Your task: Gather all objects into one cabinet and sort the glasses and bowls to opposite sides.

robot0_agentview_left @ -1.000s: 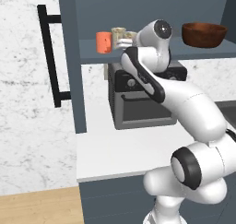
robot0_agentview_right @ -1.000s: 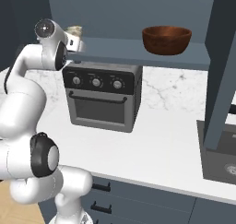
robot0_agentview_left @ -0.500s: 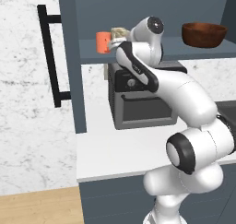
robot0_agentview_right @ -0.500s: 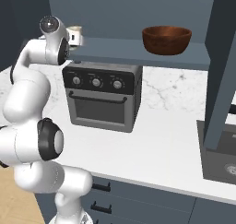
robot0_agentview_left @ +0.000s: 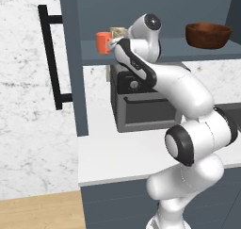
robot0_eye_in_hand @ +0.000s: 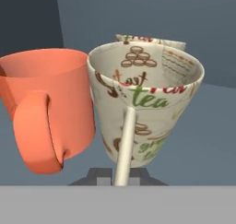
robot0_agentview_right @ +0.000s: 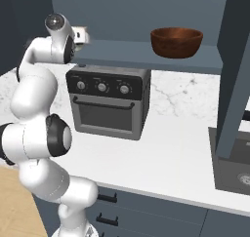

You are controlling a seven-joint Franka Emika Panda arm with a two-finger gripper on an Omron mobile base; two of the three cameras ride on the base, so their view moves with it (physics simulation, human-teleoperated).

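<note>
In the hand view my gripper (robot0_eye_in_hand: 118, 174) is shut on the thin handle of a beige patterned cup (robot0_eye_in_hand: 145, 103), held close in front of the camera. An orange mug (robot0_eye_in_hand: 46, 108) stands right beside it on the left, nearly touching. The rim of a second beige cup (robot0_eye_in_hand: 152, 41) peeks out behind. In the left base view the orange mug (robot0_agentview_left: 103, 42) and a beige cup (robot0_agentview_left: 118, 32) sit at the left end of the cabinet (robot0_agentview_left: 70, 58) shelf, with the hand against them. The dark reddish-brown bowl (robot0_agentview_left: 208, 35) rests at the shelf's right end, also seen as bowl (robot0_agentview_right: 177, 41).
The cabinet door stands open at left with its black bar handle (robot0_agentview_left: 52, 58). A dark toaster oven (robot0_agentview_right: 108, 102) sits on the white counter (robot0_agentview_right: 166, 158) under the shelf. Another blue-grey door (robot0_agentview_right: 234, 70) hangs open at right above a dark sink (robot0_agentview_right: 234, 167).
The arm has swung left along the shelf and reached further in, bringing the hand up to the orange mug. The bowl has stayed put.
</note>
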